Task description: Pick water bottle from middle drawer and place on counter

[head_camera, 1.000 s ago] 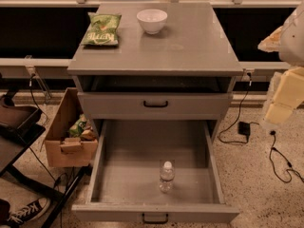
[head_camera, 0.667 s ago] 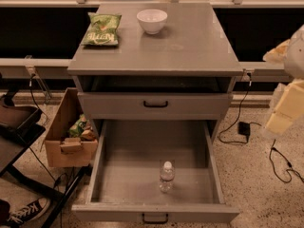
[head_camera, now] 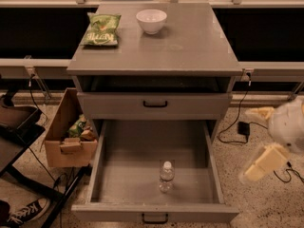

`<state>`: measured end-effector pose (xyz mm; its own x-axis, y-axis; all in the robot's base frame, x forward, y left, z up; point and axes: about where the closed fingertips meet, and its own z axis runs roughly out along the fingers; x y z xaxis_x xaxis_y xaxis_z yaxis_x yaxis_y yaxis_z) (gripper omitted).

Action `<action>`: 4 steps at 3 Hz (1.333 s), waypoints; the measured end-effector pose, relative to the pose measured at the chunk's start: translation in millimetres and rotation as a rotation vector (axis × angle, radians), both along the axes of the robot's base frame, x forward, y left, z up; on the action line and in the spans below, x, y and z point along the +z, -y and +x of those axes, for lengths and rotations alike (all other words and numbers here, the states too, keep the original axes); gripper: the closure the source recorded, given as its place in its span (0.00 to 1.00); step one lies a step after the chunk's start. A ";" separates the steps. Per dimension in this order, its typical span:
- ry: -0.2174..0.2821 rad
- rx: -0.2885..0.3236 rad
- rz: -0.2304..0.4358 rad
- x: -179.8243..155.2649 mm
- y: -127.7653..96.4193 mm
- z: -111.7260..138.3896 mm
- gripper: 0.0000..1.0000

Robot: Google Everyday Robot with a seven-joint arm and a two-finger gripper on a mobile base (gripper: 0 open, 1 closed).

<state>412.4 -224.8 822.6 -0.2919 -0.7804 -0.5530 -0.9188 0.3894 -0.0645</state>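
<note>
the grey cabinet (head_camera: 236, 82) is seen from above & in front. the middle drawer (head_camera: 152, 212), the cabinet's lowest, is pulled fully out toward the camera; a small black bar handle is seen on its front. the water bottle (head_camera: 166, 176) is stood upright on the drawer floor, near the drawer's front wall & a bit right of centre as viewed, w/ its white cap up. it is touched by nothing but the floor.

the shallower drawer (head_camera: 199, 106) above it is shut. the counter (head_camera: 190, 46), the cabinet's top slab, is occupied at its far side by a white bowl (head_camera: 151, 21) & a green snack bag (head_camera: 100, 30), set near each other but apart.

the gripper (head_camera: 264, 163) is held off the cabinet's right side as viewed, outside the open drawer, level w/ its right wall & well apart from the bottle. nothing is gripped; its fingers are wide apart.

a cardboard box (head_camera: 59, 137) w/ packets in it is set on the floor at the cabinet's left side as viewed.
</note>
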 end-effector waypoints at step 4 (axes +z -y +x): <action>0.200 -0.016 0.560 -117.5 -72.4 52.7 0.00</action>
